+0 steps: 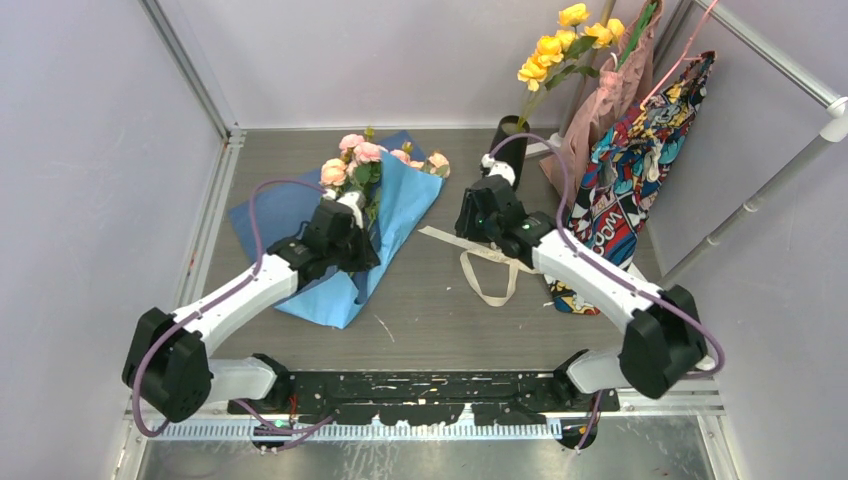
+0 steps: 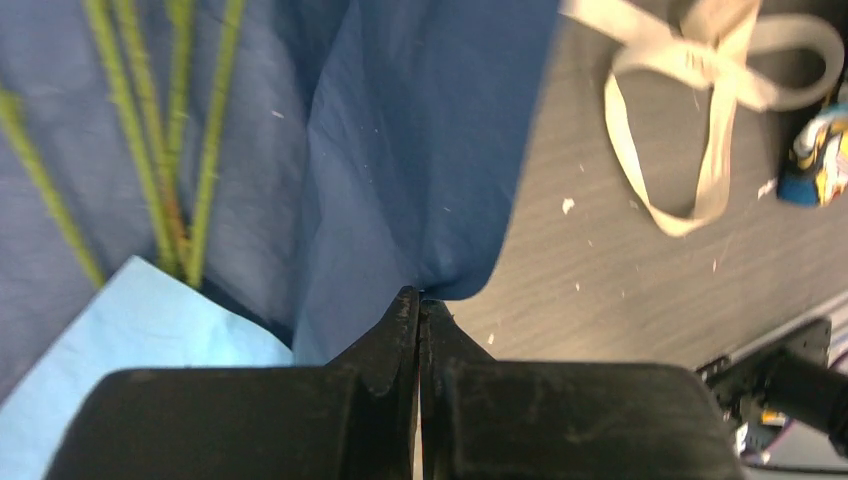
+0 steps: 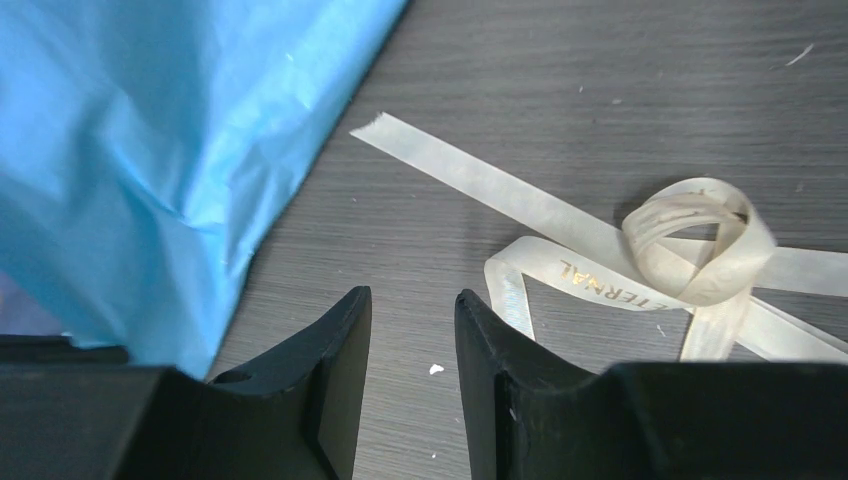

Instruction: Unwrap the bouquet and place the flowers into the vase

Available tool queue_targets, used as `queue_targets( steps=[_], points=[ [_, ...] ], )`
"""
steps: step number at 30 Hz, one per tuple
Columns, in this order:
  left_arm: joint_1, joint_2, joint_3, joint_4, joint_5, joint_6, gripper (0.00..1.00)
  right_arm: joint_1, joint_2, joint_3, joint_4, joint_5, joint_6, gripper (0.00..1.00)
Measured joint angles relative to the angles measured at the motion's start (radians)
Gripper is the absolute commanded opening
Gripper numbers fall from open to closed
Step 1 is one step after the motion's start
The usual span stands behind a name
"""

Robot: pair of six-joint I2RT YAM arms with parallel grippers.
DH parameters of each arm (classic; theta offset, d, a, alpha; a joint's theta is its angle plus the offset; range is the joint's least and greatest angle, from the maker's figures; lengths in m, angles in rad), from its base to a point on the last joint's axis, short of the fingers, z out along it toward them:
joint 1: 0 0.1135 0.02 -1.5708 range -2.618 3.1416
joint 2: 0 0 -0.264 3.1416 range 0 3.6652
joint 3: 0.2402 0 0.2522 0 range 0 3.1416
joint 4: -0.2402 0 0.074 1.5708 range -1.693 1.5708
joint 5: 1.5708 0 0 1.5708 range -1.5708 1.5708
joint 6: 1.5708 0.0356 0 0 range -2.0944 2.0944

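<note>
The bouquet lies on the table with its blue paper [image 1: 405, 195] still partly folded and the pale pink flowers [image 1: 352, 160] at the far end. Their green stems [image 2: 170, 150] rest on the paper [image 2: 400, 150]. My left gripper [image 2: 420, 296] is shut, pinching the paper's edge; from above it [image 1: 363, 252] sits over the paper's middle. My right gripper [image 3: 412, 297] stands open above bare table, between the paper [image 3: 150, 130] and the loose cream ribbon [image 3: 690, 240]; it holds nothing. The black vase [image 1: 510, 140] stands behind the right gripper [image 1: 465, 228].
Yellow flowers [image 1: 565, 45] stand in the vase. A pink bag [image 1: 610, 95] and a patterned bag [image 1: 630, 190] lean at the right wall. The ribbon [image 1: 490, 270] lies between the paper and the bags. A slanted metal post [image 1: 750, 205] stands far right.
</note>
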Motion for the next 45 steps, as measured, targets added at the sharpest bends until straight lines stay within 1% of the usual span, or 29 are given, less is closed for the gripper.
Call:
queue_targets(
  steps=[6,13,14,15,16,17,19,21,22,24,26,27,28,29,31,34,36,40,44,45],
  points=[
    [-0.134,0.05,-0.002,0.014,-0.002,-0.016,0.0,0.0,-0.138,0.0,-0.041,0.053,0.0,0.43],
    [-0.247,0.153,-0.023,0.057,-0.035,-0.066,0.0,0.0,-0.202,0.0,-0.08,0.091,0.0,0.43],
    [-0.26,0.164,-0.027,0.062,-0.037,-0.074,0.04,0.0,-0.203,0.0,-0.082,0.094,0.0,0.43],
    [-0.274,0.173,-0.03,0.064,-0.039,-0.082,0.15,0.0,-0.203,0.0,-0.085,0.097,0.0,0.43],
    [-0.29,0.182,-0.033,0.064,-0.04,-0.085,0.3,0.0,-0.202,0.0,-0.086,0.097,0.0,0.43],
    [-0.304,0.187,-0.034,0.065,-0.04,-0.089,0.42,0.0,-0.2,0.0,-0.087,0.099,0.0,0.44],
    [-0.33,0.19,-0.036,0.063,-0.045,-0.102,0.72,0.0,-0.188,0.0,-0.085,0.1,0.0,0.44],
    [-0.356,0.19,-0.036,0.062,-0.052,-0.114,0.91,0.0,-0.161,0.001,-0.08,0.1,0.0,0.44],
    [-0.37,0.19,-0.036,0.059,-0.062,-0.122,0.94,0.0,-0.138,0.001,-0.076,0.099,0.0,0.44],
    [-0.389,0.187,-0.036,0.043,-0.083,-0.134,0.97,0.0,-0.088,0.001,-0.067,0.093,0.003,0.45],
    [-0.399,0.171,-0.042,0.027,-0.106,-0.143,0.97,0.0,-0.031,0.001,-0.057,0.087,0.005,0.47],
    [-0.403,0.152,-0.048,0.018,-0.121,-0.145,0.97,0.0,-0.007,0.001,-0.054,0.084,0.008,0.5],
    [-0.405,0.127,-0.054,0.008,-0.14,-0.149,0.99,0.0,0.022,0.001,-0.051,0.081,0.012,0.58],
    [-0.405,0.1,-0.06,-0.004,-0.164,-0.155,1.0,0.0,0.05,0.001,-0.047,0.077,0.016,0.63],
    [-0.404,0.048,-0.063,-0.028,-0.223,-0.164,1.0,0.0,0.098,0.001,-0.04,0.068,0.023,0.69],
    [-0.394,-0.016,-0.064,-0.059,-0.318,-0.17,1.0,0.0,0.165,0.001,-0.032,0.053,0.028,0.74],
    [-0.367,-0.039,-0.069,-0.077,-0.367,-0.17,1.0,0.001,0.204,0.002,-0.027,0.046,0.029,0.75],
    [-0.27,-0.028,-0.069,-0.138,-0.483,-0.171,1.0,0.011,0.29,0.037,-0.033,0.044,0.029,0.76],
    [-0.172,-0.024,-0.087,-0.152,-0.538,-0.174,1.0,0.037,0.353,0.103,-0.044,0.044,0.025,0.76],
    [-0.154,-0.024,-0.093,-0.151,-0.546,-0.174,1.0,0.042,0.362,0.121,-0.046,0.045,0.023,0.78]
  ],
)
